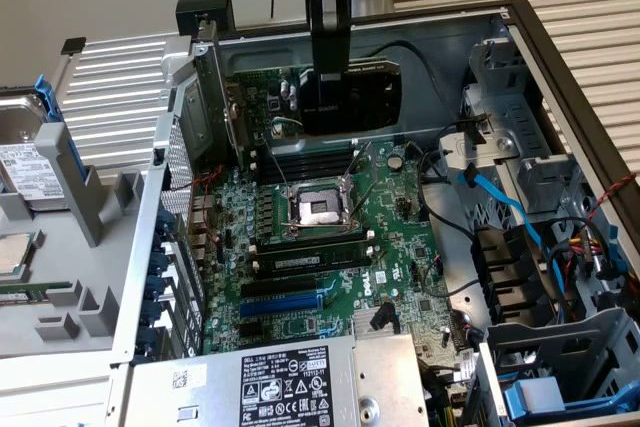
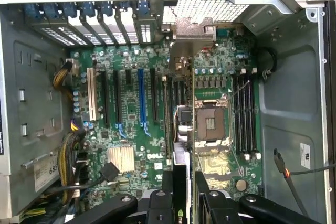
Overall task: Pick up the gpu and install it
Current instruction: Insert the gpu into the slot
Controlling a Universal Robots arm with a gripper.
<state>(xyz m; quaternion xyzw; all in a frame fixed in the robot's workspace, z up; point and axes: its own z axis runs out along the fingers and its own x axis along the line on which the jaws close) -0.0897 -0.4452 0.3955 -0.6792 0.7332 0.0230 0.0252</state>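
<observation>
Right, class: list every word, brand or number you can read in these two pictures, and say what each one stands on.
"DELL": motherboard.
"DELL": PSU label; its small print is too small to read.
"685": white sticker on the case, cut off at the edge.
Too small to read: drive label.
"QUADRO": gpu.

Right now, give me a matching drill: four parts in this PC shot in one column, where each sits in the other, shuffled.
Things:
1. gpu
2. CPU socket
3. power supply
4. hard drive

Places:
A. outside the case, at the exterior view's left
B. clamped in the gripper, above the motherboard
C. middle of the motherboard
D. silver box with a black label, at the exterior view's bottom edge

Pairs: 1-B, 2-C, 3-D, 4-A
</observation>
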